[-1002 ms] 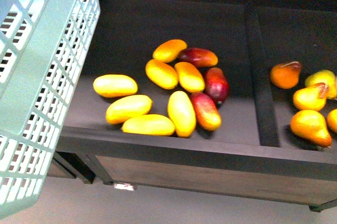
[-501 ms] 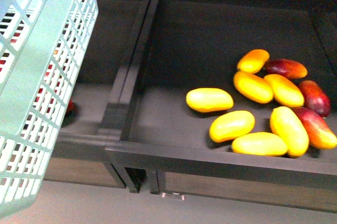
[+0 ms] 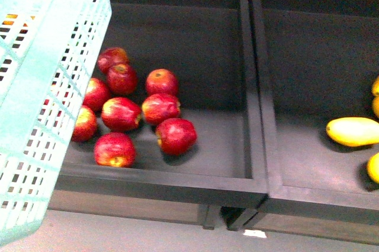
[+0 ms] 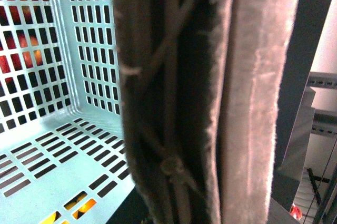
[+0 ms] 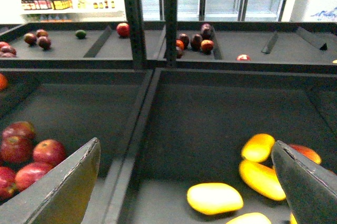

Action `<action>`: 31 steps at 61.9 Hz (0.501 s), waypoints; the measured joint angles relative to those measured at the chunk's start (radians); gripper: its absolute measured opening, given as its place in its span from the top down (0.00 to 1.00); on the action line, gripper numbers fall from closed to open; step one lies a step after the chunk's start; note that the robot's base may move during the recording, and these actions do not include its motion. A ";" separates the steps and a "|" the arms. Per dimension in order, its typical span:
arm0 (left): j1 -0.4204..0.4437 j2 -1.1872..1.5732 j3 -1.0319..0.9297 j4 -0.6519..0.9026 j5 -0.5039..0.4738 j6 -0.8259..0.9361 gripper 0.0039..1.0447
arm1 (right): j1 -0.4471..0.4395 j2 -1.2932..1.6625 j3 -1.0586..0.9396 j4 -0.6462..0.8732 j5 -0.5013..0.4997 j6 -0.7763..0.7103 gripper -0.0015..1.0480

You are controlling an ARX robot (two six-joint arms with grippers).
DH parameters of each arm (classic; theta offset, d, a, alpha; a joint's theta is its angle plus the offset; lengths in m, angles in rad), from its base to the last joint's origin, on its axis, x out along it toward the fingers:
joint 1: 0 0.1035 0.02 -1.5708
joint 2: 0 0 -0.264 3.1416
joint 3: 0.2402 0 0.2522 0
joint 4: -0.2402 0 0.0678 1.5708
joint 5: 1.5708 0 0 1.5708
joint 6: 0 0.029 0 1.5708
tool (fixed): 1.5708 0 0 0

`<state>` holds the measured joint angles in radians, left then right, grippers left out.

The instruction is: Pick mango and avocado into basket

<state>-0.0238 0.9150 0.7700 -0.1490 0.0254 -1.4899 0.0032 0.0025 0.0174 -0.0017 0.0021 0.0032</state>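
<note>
The right gripper (image 5: 185, 145) holds its jaws wide apart. The nearest mango (image 5: 215, 198) lies ahead in the right-hand bin (image 3: 265, 145), long axis along their gap, so a wrist turn looks needed. The basket (image 3: 41, 86) hangs left; the left gripper's jaws cannot be told.

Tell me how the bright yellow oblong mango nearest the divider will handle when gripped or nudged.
The bright yellow oblong mango looks smooth and glossy, so it may slip in a pinch. Its rounded sides suggest it could roll if nudged.

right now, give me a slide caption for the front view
Aqua basket at left, red apples in the left bin, a yellow mango in the right bin at frame edge.
</note>
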 joint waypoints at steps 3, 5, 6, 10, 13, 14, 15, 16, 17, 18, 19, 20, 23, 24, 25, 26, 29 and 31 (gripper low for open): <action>0.000 0.000 0.000 0.000 0.000 0.000 0.86 | 0.000 0.001 0.000 0.000 0.000 0.000 0.08; 0.000 0.000 0.000 0.000 0.000 0.000 0.86 | 0.000 0.001 0.000 0.000 0.000 0.000 0.08; 0.000 0.000 0.000 0.000 0.000 0.000 0.86 | 0.000 0.001 0.000 0.000 0.000 0.000 0.08; 0.000 0.000 0.000 0.000 0.000 0.000 0.86 | 0.000 0.000 0.000 0.000 0.000 0.000 0.08; 0.000 0.000 0.000 0.000 0.000 0.000 0.86 | 0.000 0.000 0.000 0.000 0.000 0.000 0.08; 0.000 0.000 0.000 0.000 0.000 0.000 0.86 | 0.000 0.000 0.000 -0.001 -0.001 0.000 0.08; 0.000 0.000 0.000 0.000 0.000 0.000 0.86 | 0.000 0.000 0.000 0.000 0.000 0.000 0.08; 0.000 0.000 0.000 0.000 0.000 0.000 0.86 | 0.000 0.000 0.000 0.000 0.000 0.000 0.08; 0.000 0.001 0.000 0.000 0.000 0.002 0.86 | 0.000 0.000 0.000 0.000 -0.001 -0.001 0.08; 0.000 0.002 0.000 0.000 0.000 0.002 0.86 | 0.000 0.000 0.000 0.000 -0.008 -0.001 0.08; 0.001 0.002 0.000 0.000 -0.001 0.002 0.86 | 0.000 0.000 0.000 0.000 -0.007 0.000 0.08; 0.002 0.003 0.000 0.000 -0.003 0.002 0.86 | 0.000 0.000 0.000 0.000 -0.006 -0.001 0.08; 0.005 0.003 0.000 0.000 -0.010 0.002 0.86 | -0.002 0.000 0.000 0.000 -0.011 -0.001 0.08; 0.006 0.003 0.000 0.000 -0.012 0.002 0.86 | -0.002 0.000 0.000 0.000 -0.010 -0.001 0.08; 0.008 0.003 0.000 0.000 -0.020 0.002 0.86 | -0.002 0.000 0.000 0.000 -0.010 -0.001 0.08; 0.008 0.003 0.000 0.000 -0.023 0.003 0.86 | -0.002 0.000 0.000 0.000 -0.010 -0.001 0.08; 0.008 0.001 0.000 0.000 -0.030 0.011 0.86 | -0.002 0.000 0.000 0.000 -0.010 -0.001 0.08; 0.008 0.001 0.000 0.000 -0.029 0.014 0.86 | -0.002 0.000 0.000 0.000 -0.009 -0.001 0.08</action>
<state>-0.0154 0.9161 0.7700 -0.1490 -0.0040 -1.4761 0.0013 0.0029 0.0170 -0.0017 -0.0067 0.0025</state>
